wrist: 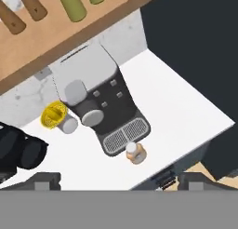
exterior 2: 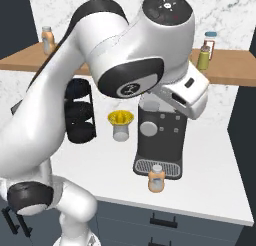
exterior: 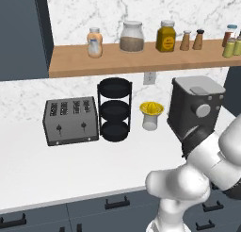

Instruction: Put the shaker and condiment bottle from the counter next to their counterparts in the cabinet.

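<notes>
One condiment bottle [exterior 2: 156, 178] just in front of coffee machine [exterior 2: 157, 135] drip tray, juicer [exterior 2: 121, 124] near

No readable text, label or number appears anywhere, as far as these small renders show.

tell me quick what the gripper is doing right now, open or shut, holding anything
Gripper: open, holding nothing; it hangs above the white marble counter, over the small clear bottle with orange and white contents.

the arm [exterior 2: 100, 80] hides much of the wooden cabinet [exterior 2: 20, 60]; the edge crops two shakers [wrist: 79, 2]; coffee machine [exterior 2: 157, 140] partly covered.
</notes>
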